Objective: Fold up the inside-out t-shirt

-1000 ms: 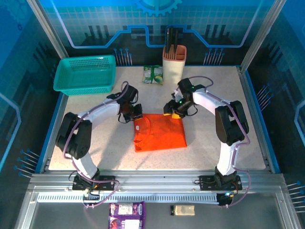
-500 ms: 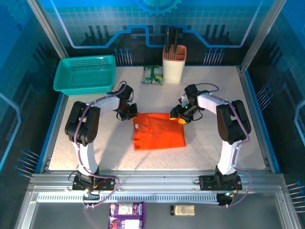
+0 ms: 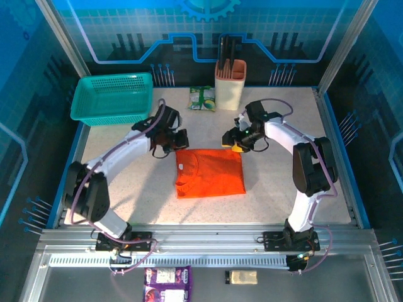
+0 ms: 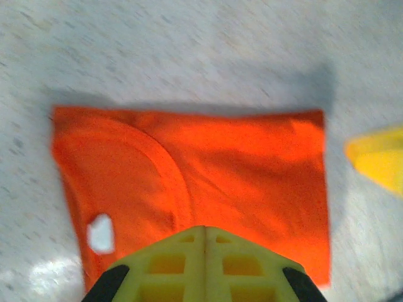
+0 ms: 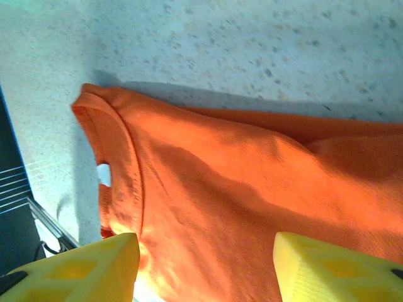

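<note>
The orange t-shirt (image 3: 214, 176) lies folded mid-worktop (image 3: 289, 189), its long axis running left to right, with the collar and white tag (image 3: 181, 167) toward the left and bare surface on every side. The left fingers (image 4: 182, 274) are clenched together and empty by its far-left corner. The right fingers (image 5: 75, 267) are partly open and empty by its far-right corner.

We're looking at a pale speckled table (image 3: 208, 211), blue panel walls (image 3: 113, 31) around it (circuit-line pattern on the back one), silver rail (image 3: 208, 242) along the near edge, bright even light
</note>
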`<state>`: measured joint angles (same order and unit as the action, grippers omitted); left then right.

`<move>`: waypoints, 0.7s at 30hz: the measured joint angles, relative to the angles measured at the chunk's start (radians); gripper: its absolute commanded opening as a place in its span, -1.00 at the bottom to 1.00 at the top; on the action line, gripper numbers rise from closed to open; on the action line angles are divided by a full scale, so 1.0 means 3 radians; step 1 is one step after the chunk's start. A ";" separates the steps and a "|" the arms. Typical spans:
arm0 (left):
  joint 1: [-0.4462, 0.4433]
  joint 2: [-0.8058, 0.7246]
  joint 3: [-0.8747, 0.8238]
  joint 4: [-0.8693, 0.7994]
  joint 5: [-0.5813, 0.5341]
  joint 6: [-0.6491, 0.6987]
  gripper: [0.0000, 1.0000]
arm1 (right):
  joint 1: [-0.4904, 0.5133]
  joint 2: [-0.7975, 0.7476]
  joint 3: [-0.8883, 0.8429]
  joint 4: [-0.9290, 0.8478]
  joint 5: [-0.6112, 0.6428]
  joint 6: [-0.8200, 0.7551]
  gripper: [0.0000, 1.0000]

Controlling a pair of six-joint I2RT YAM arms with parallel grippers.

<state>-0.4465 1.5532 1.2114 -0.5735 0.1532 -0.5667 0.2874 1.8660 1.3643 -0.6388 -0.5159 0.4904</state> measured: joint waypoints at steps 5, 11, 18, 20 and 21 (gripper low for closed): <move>-0.0474 -0.0254 -0.0549 0.0113 0.0015 -0.0305 -0.96 | 0.0074 0.0296 0.0354 -0.0080 -0.0131 -0.0104 0.16; -0.0783 -0.0259 -0.1143 0.0225 0.0013 -0.0688 -0.97 | 0.0155 0.0641 0.0632 -0.0259 -0.0195 -0.0254 0.15; -0.0815 -0.0276 -0.1417 0.0385 0.0013 -0.0916 -0.97 | 0.0183 0.0914 0.0867 -0.0427 -0.0234 -0.0421 0.14; -0.0816 -0.0276 -0.1438 0.0408 0.0013 -0.0945 -0.97 | 0.0182 0.0978 0.0916 -0.0473 -0.0233 -0.0470 0.14; -0.0816 -0.0277 -0.1452 0.0441 0.0013 -0.0974 -0.97 | 0.0182 0.1012 0.0945 -0.0507 -0.0233 -0.0504 0.14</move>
<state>-0.6914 1.4700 0.7757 -0.4412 0.1570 -0.8589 0.3420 2.1696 1.6478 -0.7910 -0.5858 0.3393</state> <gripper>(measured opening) 0.052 0.572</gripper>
